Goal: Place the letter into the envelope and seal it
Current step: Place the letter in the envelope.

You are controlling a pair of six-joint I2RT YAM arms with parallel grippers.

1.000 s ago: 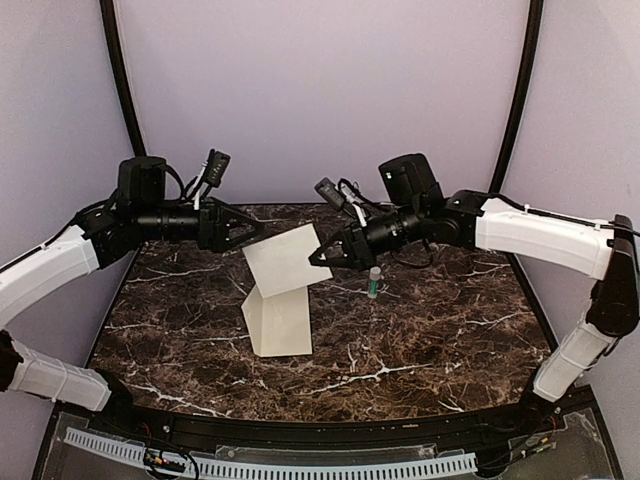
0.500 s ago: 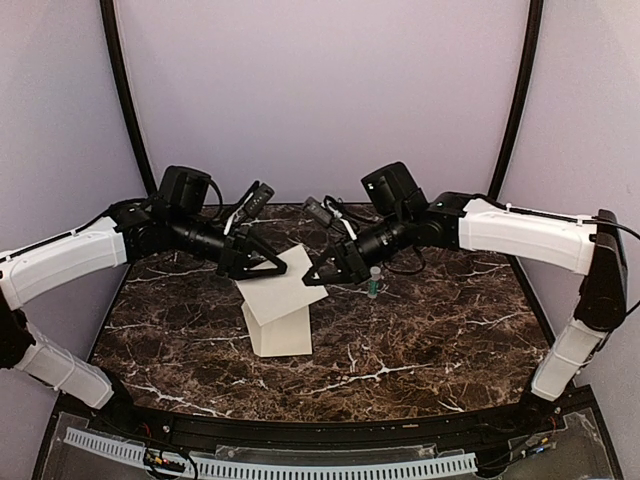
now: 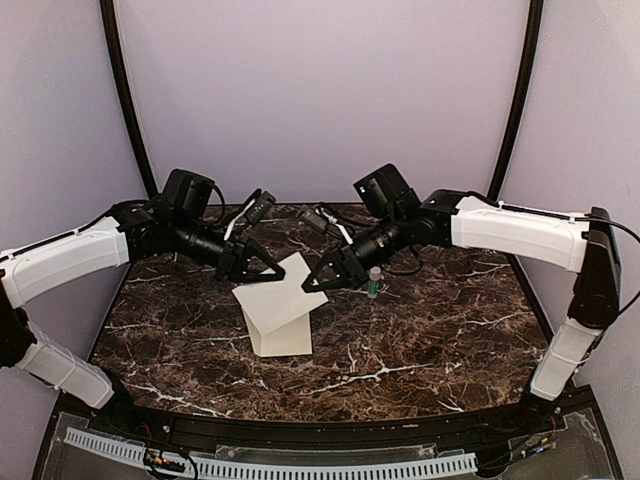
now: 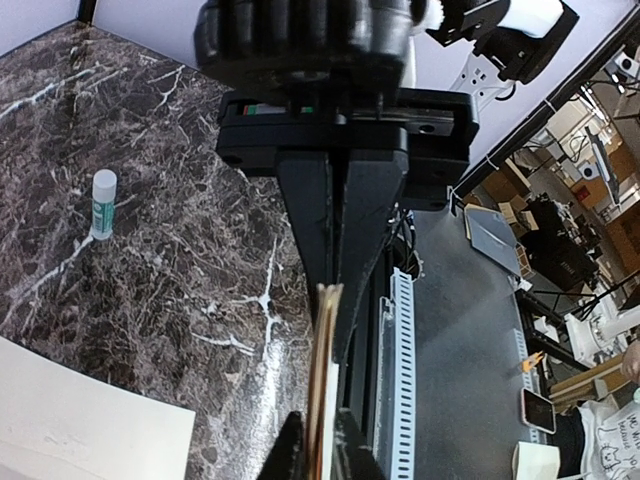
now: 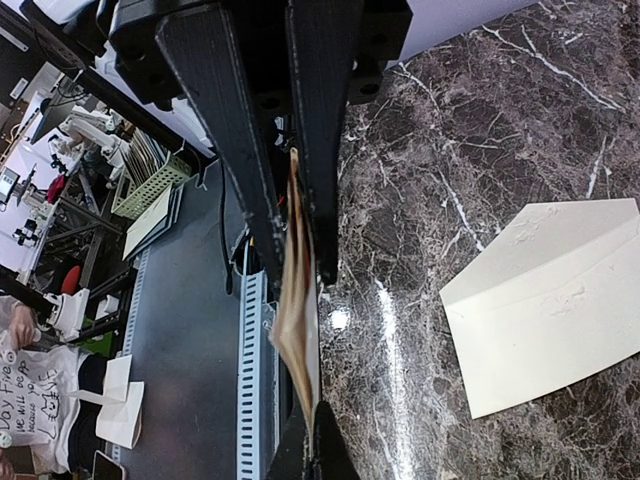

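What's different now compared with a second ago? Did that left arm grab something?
The left gripper swung in toward the middle and closed on the left edge of the letter, which the right gripper was already holding up. The right gripper shifted slightly left with it, keeping its grip. The envelope on the table and the glue stick stayed put.

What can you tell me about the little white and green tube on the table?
The small tube looks like a glue stick: a white plastic body with a white cap and a green label around it. It stands upright on the dark marble table, toward the back and a little right of the middle. Only the table touches it; no gripper holds it, and its cap is on.
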